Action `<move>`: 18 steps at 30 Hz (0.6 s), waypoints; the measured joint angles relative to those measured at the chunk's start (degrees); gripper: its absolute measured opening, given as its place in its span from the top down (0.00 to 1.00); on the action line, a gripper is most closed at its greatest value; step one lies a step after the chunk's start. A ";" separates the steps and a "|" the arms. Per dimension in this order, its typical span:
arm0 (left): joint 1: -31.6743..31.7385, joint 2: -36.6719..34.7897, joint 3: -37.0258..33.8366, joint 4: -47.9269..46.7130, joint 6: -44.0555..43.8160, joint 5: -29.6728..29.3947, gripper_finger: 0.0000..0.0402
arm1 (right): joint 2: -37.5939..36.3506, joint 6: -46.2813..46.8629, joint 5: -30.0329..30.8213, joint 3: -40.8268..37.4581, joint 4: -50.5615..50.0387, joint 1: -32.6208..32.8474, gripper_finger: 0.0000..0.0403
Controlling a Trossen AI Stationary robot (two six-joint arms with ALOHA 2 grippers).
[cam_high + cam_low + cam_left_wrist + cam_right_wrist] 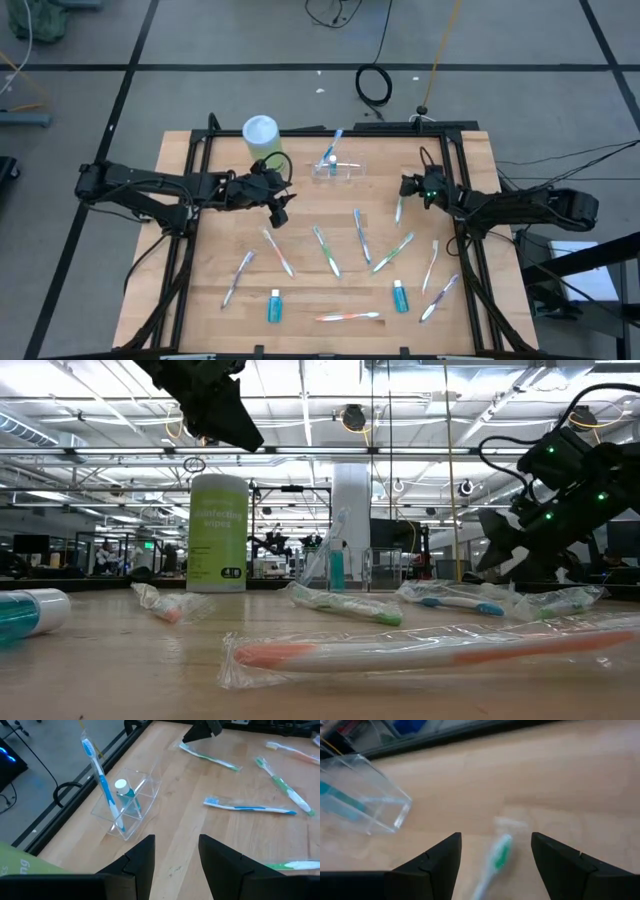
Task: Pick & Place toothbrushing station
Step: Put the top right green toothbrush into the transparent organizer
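R gripper [495,857] hangs w/ fingers spread wide, holding nothing, a green-headed toothbrush [496,860] on the wood right btwn them, near the table's [180,290] right rail. Clear organizer [337,170] sits toward the far edge, w/ a blue toothbrush [102,785] upright and a small blue tube [124,795] inside. L gripper [175,857] is raised left of centre, fingers parted, empty, bare wood below. Wrapped brushes and two tubes lie scattered over the near half, well apart; green canister [260,131] at far edge.
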 joint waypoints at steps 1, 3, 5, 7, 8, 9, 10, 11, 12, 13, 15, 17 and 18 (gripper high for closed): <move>0.00 0.00 0.00 0.00 0.00 0.00 0.60 | 0.00 0.86 0.04 -0.29 0.47 0.00 0.42; 0.00 0.00 0.00 0.00 0.00 0.00 0.60 | -0.03 2.34 0.11 -0.70 0.41 0.00 0.42; 0.00 0.00 0.00 0.00 0.00 0.00 0.60 | 0.46 2.68 0.09 -0.76 0.44 0.01 0.42; 0.00 0.00 0.00 0.02 0.00 0.00 0.60 | 1.50 3.07 -0.01 -0.77 0.93 0.11 0.42; 0.00 0.00 0.00 0.02 0.00 0.00 0.60 | 2.27 3.92 -0.04 -0.77 1.32 0.11 0.42; 0.00 0.00 0.00 0.06 0.00 0.00 0.60 | 3.10 4.90 -0.06 -0.71 1.33 0.11 0.42; 0.00 0.00 0.00 0.10 0.00 -0.02 0.60 | 4.04 5.40 -0.12 -0.51 1.25 0.11 0.42; 0.00 0.00 0.00 0.11 0.00 -0.01 0.60 | 5.05 5.43 -0.29 -0.19 1.21 0.11 0.42; 0.00 0.00 0.00 0.10 0.00 0.00 0.60 | 6.10 5.31 -0.48 0.14 1.41 0.11 0.43; 0.00 0.00 0.00 0.12 0.00 -0.02 0.60 | 7.19 5.19 -0.79 0.60 1.70 0.11 0.43; 0.00 0.00 0.00 0.20 0.00 -0.02 0.60 | 9.60 4.24 -1.04 1.85 2.92 0.09 0.44; -0.02 0.00 0.00 0.20 0.00 -0.02 0.60 | 12.23 2.09 -1.26 2.54 5.25 0.09 0.45; -0.02 0.00 0.00 0.20 0.00 -0.02 0.60 | 13.44 1.47 -1.35 2.90 6.47 0.09 0.46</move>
